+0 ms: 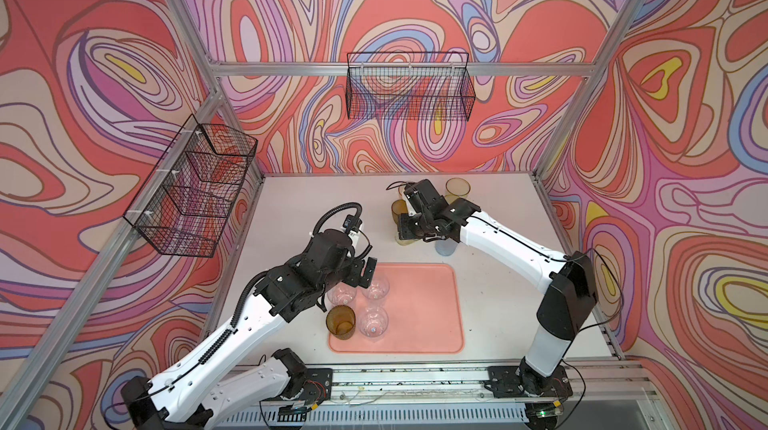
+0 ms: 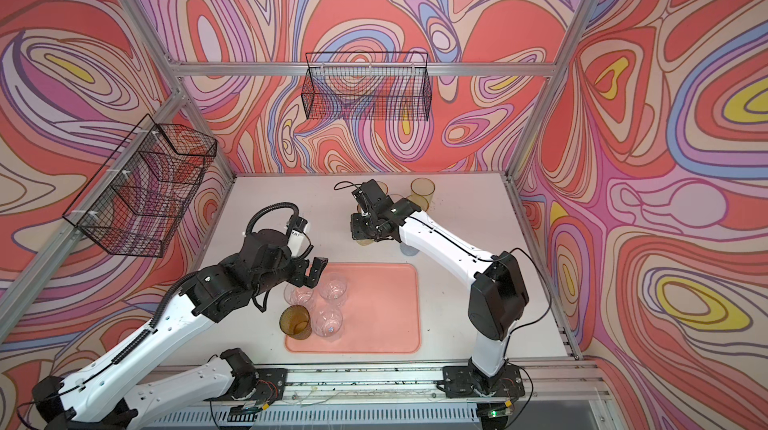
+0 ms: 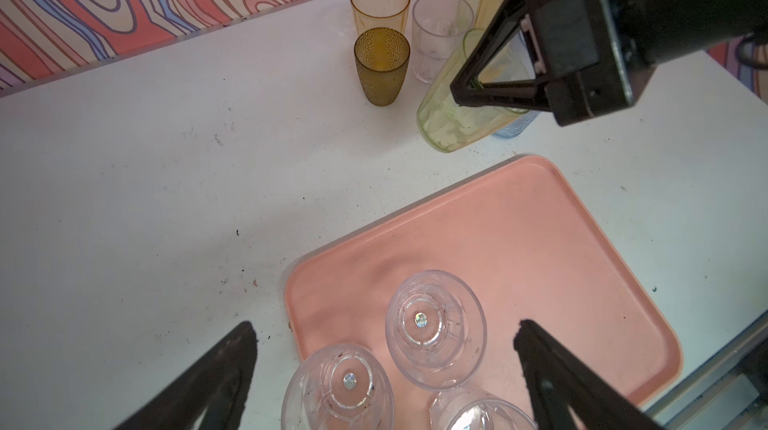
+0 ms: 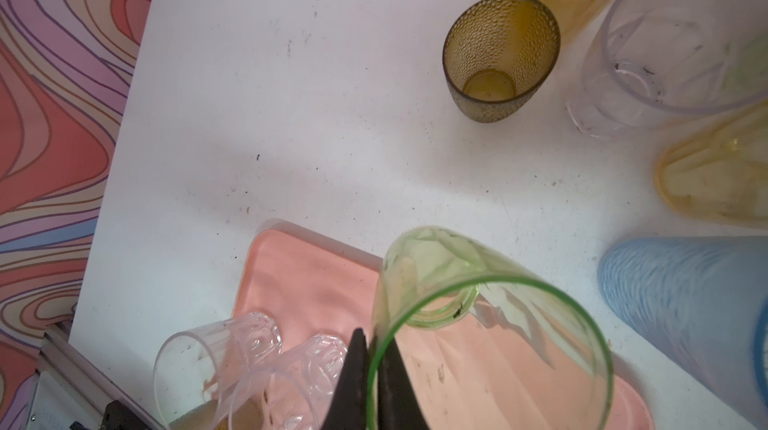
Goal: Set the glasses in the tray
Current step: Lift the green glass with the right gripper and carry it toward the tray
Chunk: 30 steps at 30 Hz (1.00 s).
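Right wrist view: you see the right gripper (image 4: 371,342) pinched shut on the rim of the green glass (image 4: 478,303), one finger inside the mouth and one outside.
Green glass: it is tilted, with its mouth toward that camera and its base pointing down toward the far edge of the tray (image 4: 299,274).
Green glass from the left wrist view: its base hangs over the bench (image 3: 166,157) just beyond the tray. You cannot tell whether it touches the bench.
Left gripper: the left gripper (image 3: 384,329) stands wide with nothing held between its fingers, above the clear glasses (image 3: 436,330) at a corner of the tray.
Tray: it lies flat on the bench toward the front, between the two arm bases in both top views.
In the tray: three clear glasses and one amber glass (image 1: 340,322) stand upright, bunched close together in its left part as you look at the top views.
On the bench: a brown glass (image 4: 498,57), an orange glass (image 3: 380,3), another clear glass (image 4: 665,41) and the yellow glasses (image 1: 457,191) stand behind the tray, grouped near the right gripper.
Blue glass: the blue glass (image 4: 685,303) stands just beside the green glass, and of the standing ones behind the tray it is the nearest to it.
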Available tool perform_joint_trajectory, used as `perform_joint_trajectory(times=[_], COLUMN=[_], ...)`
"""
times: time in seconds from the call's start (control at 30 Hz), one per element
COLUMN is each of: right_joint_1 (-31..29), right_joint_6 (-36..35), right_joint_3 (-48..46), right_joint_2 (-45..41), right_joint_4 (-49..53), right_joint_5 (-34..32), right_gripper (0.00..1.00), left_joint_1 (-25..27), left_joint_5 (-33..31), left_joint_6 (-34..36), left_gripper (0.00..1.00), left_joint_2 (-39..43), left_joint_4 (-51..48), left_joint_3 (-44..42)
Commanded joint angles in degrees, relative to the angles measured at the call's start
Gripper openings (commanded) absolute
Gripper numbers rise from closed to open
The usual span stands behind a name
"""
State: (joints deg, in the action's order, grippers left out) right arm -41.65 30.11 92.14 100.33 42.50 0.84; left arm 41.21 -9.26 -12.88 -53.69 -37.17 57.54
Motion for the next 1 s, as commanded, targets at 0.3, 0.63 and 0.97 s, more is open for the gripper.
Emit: perform_joint_trajectory(times=[0.3, 0.63, 0.97], right_joint_1=[-4.4, -9.9, -16.4], right_joint_6=[3.0, 6.5, 11.8], right_joint_3=[-7.2, -16.4, -23.4], right_joint_2=[-10.7, -15.9, -18.8], right_joint_4=[2.9, 2.0, 0.7], right_joint_5=[-3.1, -5.2, -6.5], right_gripper=[0.00, 0.00, 0.00], left_joint_1=[0.2, 0.1, 0.2], left_joint_5=[0.4, 0.4, -3.1], left_joint_6=[-10.6, -21.9, -26.3], left_gripper=[1.00, 1.00, 1.00], left_joint_2=[5.0, 8.9, 13.7], left_joint_4=[-10.4, -13.3, -8.7], left_joint_3=[3.2, -0.4, -7.3])
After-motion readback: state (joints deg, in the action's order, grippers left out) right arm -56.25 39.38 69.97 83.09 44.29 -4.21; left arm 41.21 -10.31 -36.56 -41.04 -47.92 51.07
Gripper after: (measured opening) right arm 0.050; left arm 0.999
